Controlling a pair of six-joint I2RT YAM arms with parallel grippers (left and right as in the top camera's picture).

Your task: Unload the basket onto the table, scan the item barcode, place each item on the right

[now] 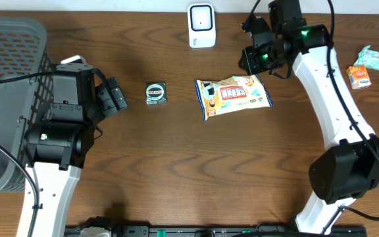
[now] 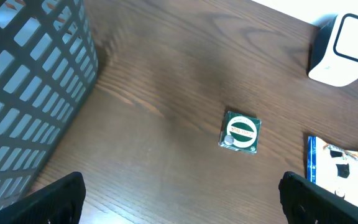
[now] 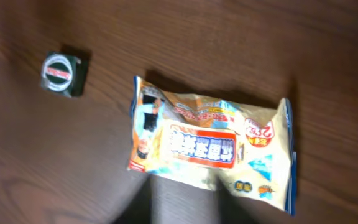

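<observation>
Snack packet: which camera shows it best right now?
Right wrist. The snack packet sits near the middle of that frame, printed face up, though blurred. Overhead shows it whole but small, flat on the table. Left wrist catches only one end at the frame's right edge.

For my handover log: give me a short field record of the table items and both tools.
scanner: white, upright, far edge
snack packet: flat, print up, nearer than the scanner
green item: small, left of the packet, apart from it
basket: grey, far left
left tool: open, empty, left of the green item
right tool: near the packet's far right corner; open or shut unclear
</observation>
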